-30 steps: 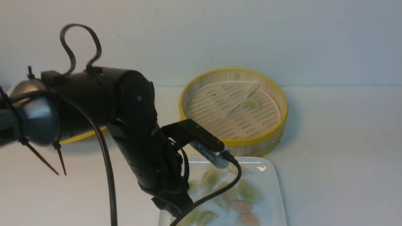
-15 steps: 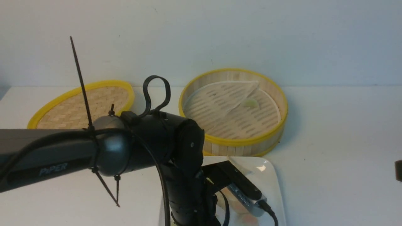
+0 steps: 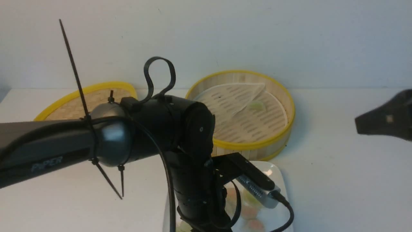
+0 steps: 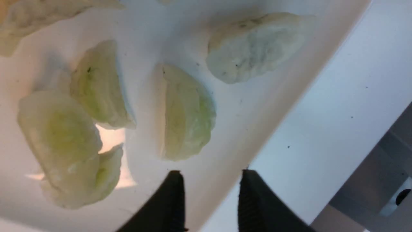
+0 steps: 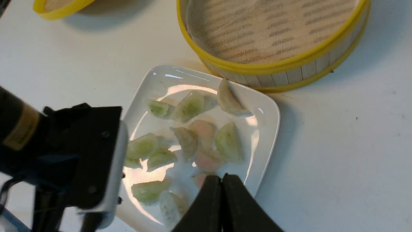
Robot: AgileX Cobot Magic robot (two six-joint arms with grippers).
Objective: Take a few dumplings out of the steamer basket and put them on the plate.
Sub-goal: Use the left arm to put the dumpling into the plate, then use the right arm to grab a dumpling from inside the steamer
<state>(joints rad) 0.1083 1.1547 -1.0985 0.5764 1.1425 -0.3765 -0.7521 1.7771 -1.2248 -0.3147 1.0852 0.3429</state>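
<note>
The steamer basket (image 3: 239,112) stands at the back middle with one pale green dumpling (image 3: 256,105) on its liner. The white plate (image 3: 277,176) lies in front of it with several dumplings (image 5: 193,138) on it. My left arm reaches over the plate. In the left wrist view my left gripper (image 4: 210,174) is open and empty, just above the plate's rim (image 4: 276,106), close to a green dumpling (image 4: 185,112). My right gripper (image 5: 222,178) is shut and empty, high above the bare table to the right of the plate. It shows blurred at the right of the front view (image 3: 359,124).
The flat woven lid (image 3: 80,96) lies at the back left, partly behind my left arm. The basket (image 5: 273,35) nearly touches the plate's far edge. My left wrist camera (image 5: 96,154) hangs over the plate. A wall stands behind the table.
My left arm swung right and down over the plate, hiding most of it. My right gripper has come into view from the right edge. The basket's dumpling has not moved.
</note>
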